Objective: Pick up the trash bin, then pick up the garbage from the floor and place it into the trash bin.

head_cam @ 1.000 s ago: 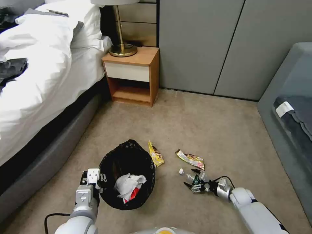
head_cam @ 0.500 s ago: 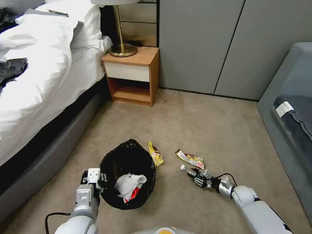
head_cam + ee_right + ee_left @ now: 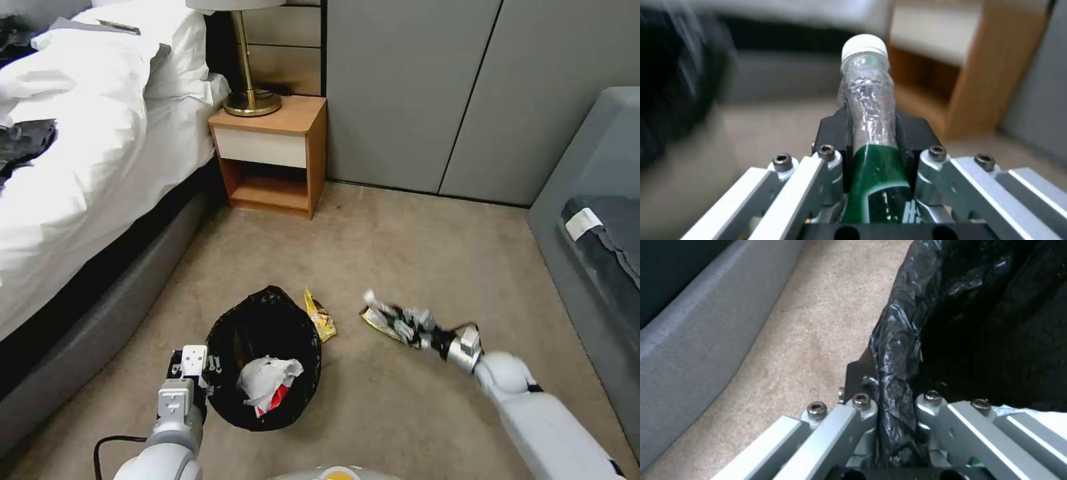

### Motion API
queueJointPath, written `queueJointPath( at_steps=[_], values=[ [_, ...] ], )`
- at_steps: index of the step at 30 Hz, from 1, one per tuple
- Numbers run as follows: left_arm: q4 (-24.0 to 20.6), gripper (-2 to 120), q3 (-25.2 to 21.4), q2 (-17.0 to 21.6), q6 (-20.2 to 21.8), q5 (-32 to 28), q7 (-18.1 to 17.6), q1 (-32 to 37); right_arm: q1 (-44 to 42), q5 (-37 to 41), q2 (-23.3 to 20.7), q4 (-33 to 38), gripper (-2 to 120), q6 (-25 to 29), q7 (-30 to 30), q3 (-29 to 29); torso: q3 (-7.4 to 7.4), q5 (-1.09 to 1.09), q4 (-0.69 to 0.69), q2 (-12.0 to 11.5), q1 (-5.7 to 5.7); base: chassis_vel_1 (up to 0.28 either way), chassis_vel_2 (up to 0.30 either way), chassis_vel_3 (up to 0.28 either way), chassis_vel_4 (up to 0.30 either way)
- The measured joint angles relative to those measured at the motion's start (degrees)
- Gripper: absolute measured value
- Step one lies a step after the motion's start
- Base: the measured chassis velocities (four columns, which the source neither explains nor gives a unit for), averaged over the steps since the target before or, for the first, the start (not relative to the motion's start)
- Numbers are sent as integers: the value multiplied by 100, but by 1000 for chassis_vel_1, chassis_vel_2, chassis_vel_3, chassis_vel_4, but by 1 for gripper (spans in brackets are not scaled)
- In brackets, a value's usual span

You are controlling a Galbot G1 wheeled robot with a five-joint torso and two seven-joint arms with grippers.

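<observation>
One bed [image 3: 80, 153] with white covers is seen along the left of the room, and one grey seat [image 3: 593, 220] is seen on the right. One small wooden nightstand [image 3: 273, 157] is set by the bed, and one gold lamp [image 3: 250, 80] is stood on it. The tan carpet [image 3: 400, 247] is spread over the floor.

One trash bin [image 3: 263, 357], lined with a black bag, is seen near the robot, left of the middle. Its rim is pinched by the left claw [image 3: 896, 406], which is closed tight on the bag's edge, as the left wrist view shows. Inside the bin, one crumpled white tissue [image 3: 267, 377] and one red-and-white carton [image 3: 275, 399] are seen.

One small plastic bottle [image 3: 867, 110] with a white cap and a green label is gripped by the right claw [image 3: 400, 320], whose two fingers [image 3: 831, 133] are closed on its sides. The bottle is held up off the floor, to the right of the bin and apart from it.

Two wrappers are left on the carpet: one yellow wrapper [image 3: 320, 317] just beside the bin, and one more wrapper [image 3: 375, 320] under the right claw.
</observation>
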Motion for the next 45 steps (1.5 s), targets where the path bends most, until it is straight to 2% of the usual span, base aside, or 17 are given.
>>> queueJointPath(
  at_steps=[2, 4, 5, 6, 8, 9, 11, 12, 13, 15, 18, 25, 31, 41, 45],
  values=[
    [0, 2, 3, 0, 0, 2, 3, -1, -37, 78, -16, 255, 16, -30, 42, -11, 0, 1, 0, 0, 0, 0, 0, 0, 0],
    [11, 2, 11, -5, -2, 6, 5, -16, -148, 274, -45, 1091, 16, -144, 217, -104, 0, 0, 1, 0, 0, 0, 0, 0, 0],
    [11, 2, 11, -5, -2, 6, 5, -16, -148, 274, -45, 1091, 16, -144, 217, -104, 0, 0, 1, 0, 0, 0, 0, 0, 0],
    [16, 2, 27, -11, -2, 12, 5, -21, -196, 323, -45, 1551, 16, -174, 407, -223, 0, 0, 1, 0, 0, 0, 0, 0, 0],
    [24, 2, 57, -26, -2, 30, 9, -31, -262, 287, -29, 2178, 16, -192, 931, -680, 0, 2, 0, 0, 0, 0, 0, 0, 0],
    [24, 2, 57, -26, -2, 30, 9, -31, -262, 287, -29, 2178, 16, -192, 931, -680, 0, 2, 0, 0, 0, 0, 0, 0, 0],
    [20, 2, 107, -57, -11, 67, 15, -24, -268, 161, -2, 2596, 16, -288, 1525, -1429, 0, 0, 0, 0, 0, 0, 0, 0, 0],
    [20, 2, 107, -57, -11, 67, 15, -24, -268, 161, -2, 2596, 16, -288, 1525, -1429, 0, 0, 0, 0, 0, 0, 0, 0, 0],
    [-3, 2, 131, -79, -14, 80, 18, -13, -226, 90, 41, 2647, 16, -363, 1713, -1807, 0, 0, 0, 0, 0, 0, 0, 0, 0],
    [-26, 2, 143, -104, -20, 95, 18, -10, -112, -115, 151, 2501, 16, -393, 1826, -2281, 0, 1, 1, 0, 0, 0, 0, 0, 0],
    [-54, 2, 144, -119, -25, 103, 18, 11, -20, -292, 241, 2199, 16, -393, 1863, -2623, 0, 1, 1, 0, -1, 0, 0, 0, 0],
    [-113, 2, 151, -155, -28, 88, 18, 31, 68, -530, 391, 1636, 16, -363, 1886, -3041, 0, 1, 0, 0, -1, 0, 0, 0, 0],
    [-127, 2, 173, -180, -13, 65, 19, 16, 120, -733, 544, 1130, 16, -239, 1842, -3082, 0, 2, 1, 0, 0, 0, 0, 0, 0],
    [-129, 2, 134, -138, 12, 28, 18, -19, -35, -797, 406, 1107, 16, -237, 1709, -2922, 0, 2, 0, 0, 0, 0, 0, 0, 0],
    [-110, 2, 138, -135, 19, 27, 18, -40, -78, -839, 371, 1123, 31, -247, 1711, -2876, 0, 2, 1, 0, 0, 0, 0, 0, 0]
  ],
)
